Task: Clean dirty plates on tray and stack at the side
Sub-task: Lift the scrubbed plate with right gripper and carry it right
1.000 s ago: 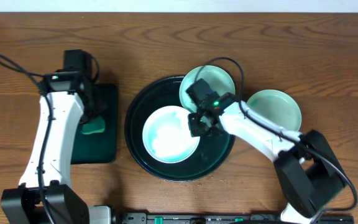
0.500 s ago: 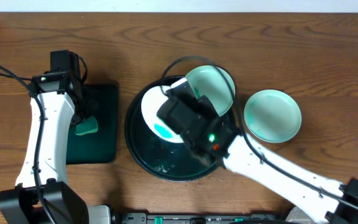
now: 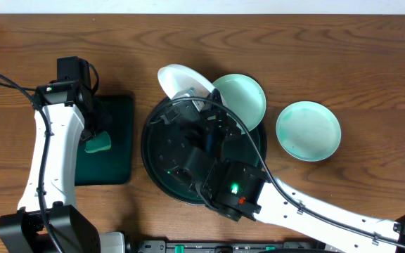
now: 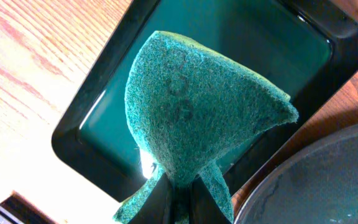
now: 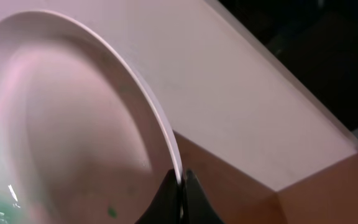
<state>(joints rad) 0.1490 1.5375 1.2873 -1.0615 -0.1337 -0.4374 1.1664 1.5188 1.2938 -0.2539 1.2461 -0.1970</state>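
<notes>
The large round black tray (image 3: 162, 144) sits mid-table. My right gripper (image 3: 200, 105) is shut on the rim of a white plate (image 3: 181, 81) and holds it tilted up over the tray's far edge; in the right wrist view the plate (image 5: 73, 124) shows teal flecks, with my jaws (image 5: 180, 186) pinching its rim. A pale teal plate (image 3: 243, 98) rests on the tray's far right rim. Another teal plate (image 3: 308, 131) lies on the table to the right. My left gripper (image 3: 98, 135) is shut on a green sponge (image 4: 197, 106) over the green rectangular tray (image 4: 104, 118).
The dark green rectangular tray (image 3: 118, 165) lies left of the round tray. My right arm (image 3: 287, 207) reaches across the front of the round tray. Black cables loop over the round tray and the table's far left.
My right gripper has lifted the white plate off the tray, tipped it upright and carried it toward the tray's far edge. The left arm shifted a little left earlier, then stayed still.
</notes>
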